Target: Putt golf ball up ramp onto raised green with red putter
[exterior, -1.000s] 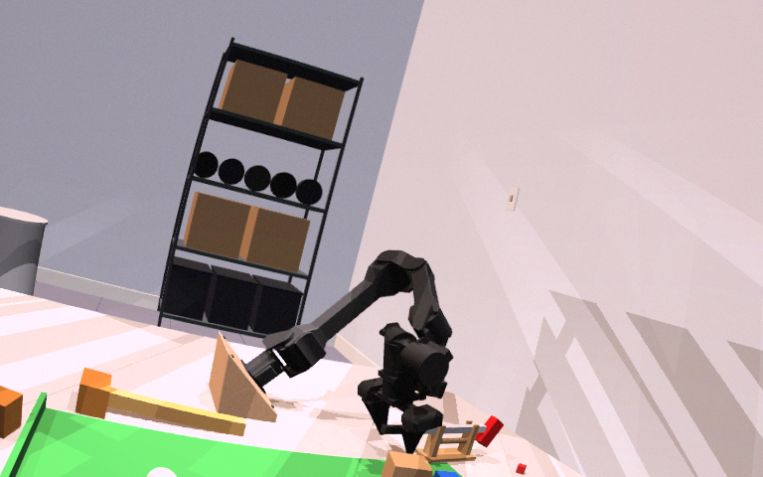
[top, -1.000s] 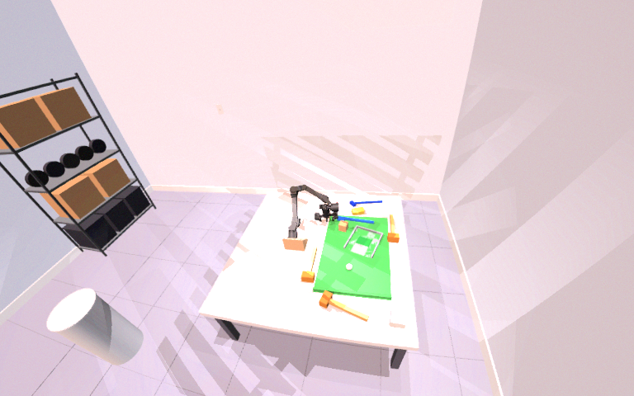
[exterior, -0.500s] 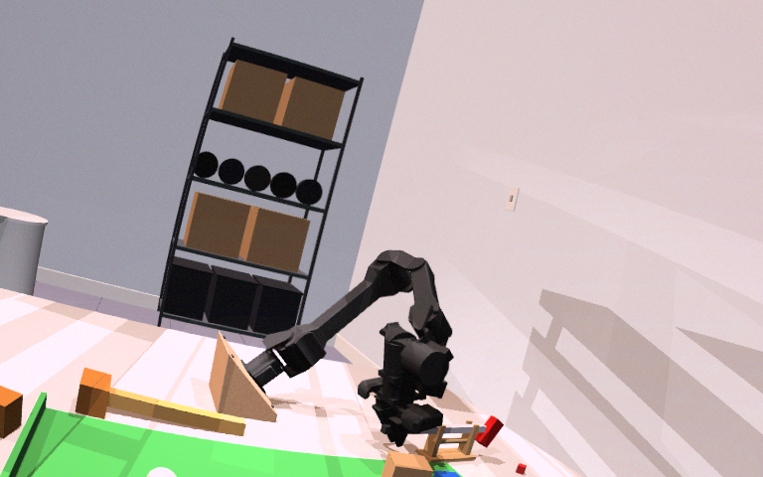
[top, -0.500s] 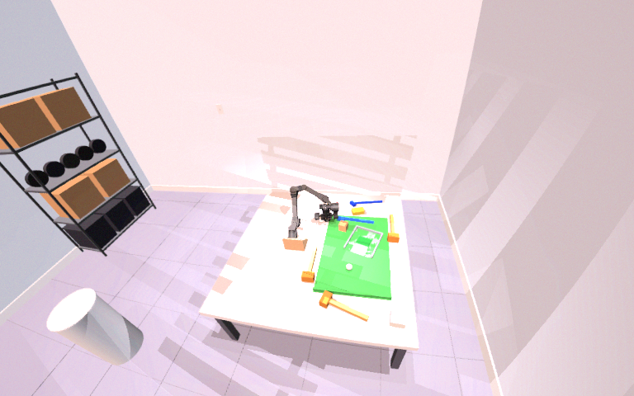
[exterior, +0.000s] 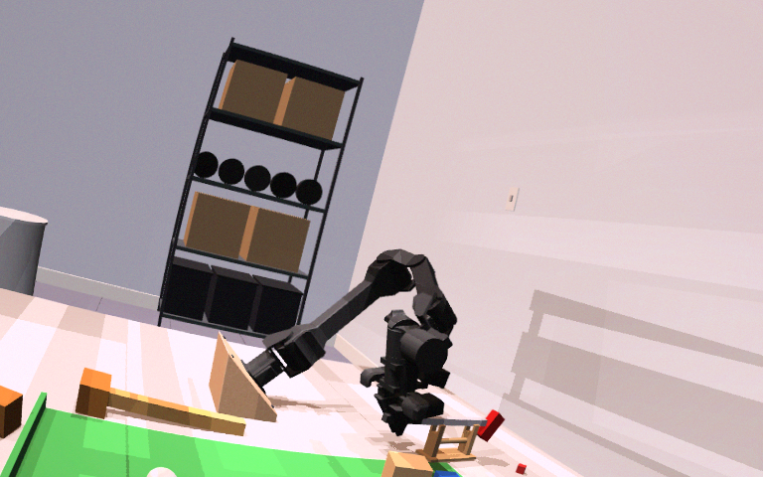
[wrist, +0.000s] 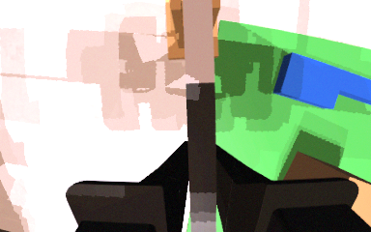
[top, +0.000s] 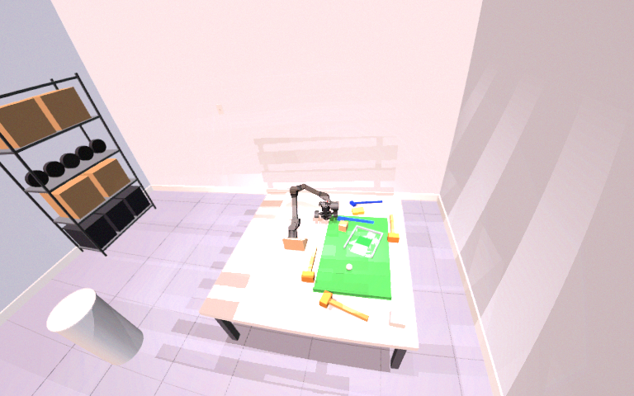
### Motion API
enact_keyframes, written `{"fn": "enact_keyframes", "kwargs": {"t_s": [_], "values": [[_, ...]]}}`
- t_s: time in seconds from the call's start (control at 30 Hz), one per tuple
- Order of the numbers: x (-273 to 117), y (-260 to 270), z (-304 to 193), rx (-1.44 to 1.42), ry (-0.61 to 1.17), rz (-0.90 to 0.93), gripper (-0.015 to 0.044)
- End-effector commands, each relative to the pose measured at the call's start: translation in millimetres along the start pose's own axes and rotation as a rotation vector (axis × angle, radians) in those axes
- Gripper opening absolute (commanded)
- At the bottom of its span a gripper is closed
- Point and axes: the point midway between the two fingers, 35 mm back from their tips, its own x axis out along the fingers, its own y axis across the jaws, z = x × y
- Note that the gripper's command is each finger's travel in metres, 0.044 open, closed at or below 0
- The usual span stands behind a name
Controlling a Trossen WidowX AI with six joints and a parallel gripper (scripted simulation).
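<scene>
The red putter has a red head (exterior: pixel 493 424), a grey shaft (exterior: pixel 464 421) (wrist: pixel 200 43) and a dark grip (wrist: pixel 201 116). The shaft lies level across a small wooden stand (exterior: pixel 450 454) (wrist: pixel 175 50). My gripper (wrist: pixel 197 146) is shut on the dark grip, one finger on each side; in the top view it is small, over the green board's back left corner. The white golf ball (top: pixel 349 266) (exterior: pixel 162 472) sits on the front part of the green board (top: pixel 355 285) (exterior: pixel 83 435). The raised green (top: pixel 363 241) lies inside a pale rail (top: pixel 371 256).
A wooden block (top: pixel 343 226) (exterior: pixel 407 465) and a blue putter (top: pixel 357 219) (wrist: pixel 309 79) lie close to the gripper. Another blue putter (top: pixel 369 202) and a yellow block (top: pixel 357 210) are behind. Orange mallets (top: pixel 307 276) (top: pixel 325 299) (top: pixel 393 238) lie around the board.
</scene>
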Motion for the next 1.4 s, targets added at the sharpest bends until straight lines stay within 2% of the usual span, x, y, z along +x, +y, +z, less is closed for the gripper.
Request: {"fn": "enact_keyframes", "kwargs": {"t_s": [0.0, 0.27, 0.53, 1.03, 1.37], "values": [[-26.8, -3.8, 7.7, 0.032, -0.005, -0.039, 0.0], [-71.2, 1.9, 20.6, 0.092, 0.006, -0.081, 0.0], [-70.5, -3.2, 10.7, 0.133, 0.018, -0.083, 0.0], [-105.9, -33.3, -80.5, 0.608, 0.112, -0.138, 0.0], [-127.5, -31.0, -144.5, 0.913, 0.154, -0.183, 0.0]]}}
